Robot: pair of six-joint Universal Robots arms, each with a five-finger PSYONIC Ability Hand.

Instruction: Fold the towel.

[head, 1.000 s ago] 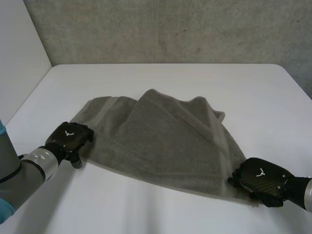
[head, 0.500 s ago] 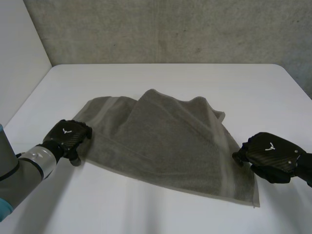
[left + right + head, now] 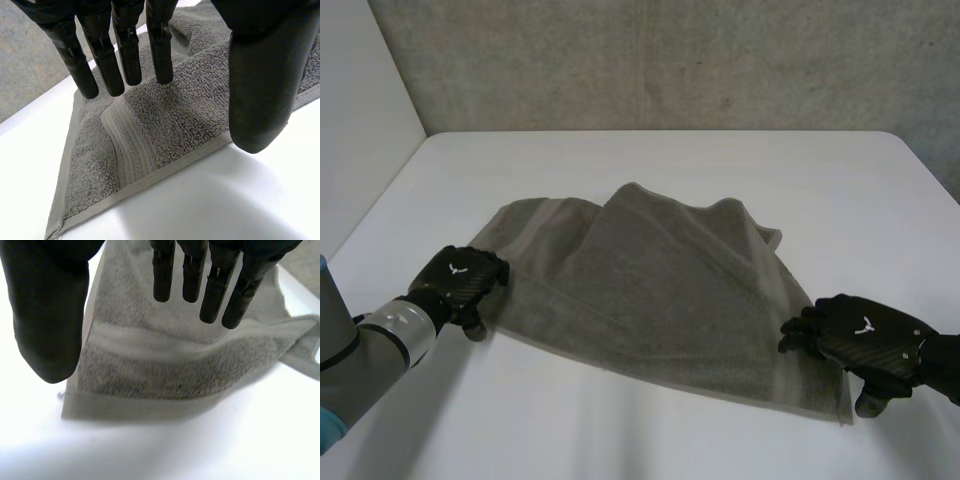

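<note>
A grey towel [image 3: 650,290] lies crumpled on the white table, with one flap folded over its middle. My left hand [image 3: 460,280] rests on the towel's near left corner. Its fingers [image 3: 127,50] are straight, their tips touching the towel [image 3: 150,130], and the thumb [image 3: 260,90] hangs past the hem over the table. My right hand [image 3: 865,340] hovers at the near right corner. Its fingers [image 3: 215,285] are straight and spread above the towel [image 3: 165,365], with nothing between them and the thumb [image 3: 47,315]. That corner lies flat on the table.
The white table [image 3: 670,170] has bare room behind the towel and in front of it. A grey wall [image 3: 670,60] stands behind the far edge, and a white panel [image 3: 360,120] stands at the left.
My right hand has opened and let go of the towel's near right corner, which now lies flat. The hand rose, then came back over the corner. The left hand stayed put.
</note>
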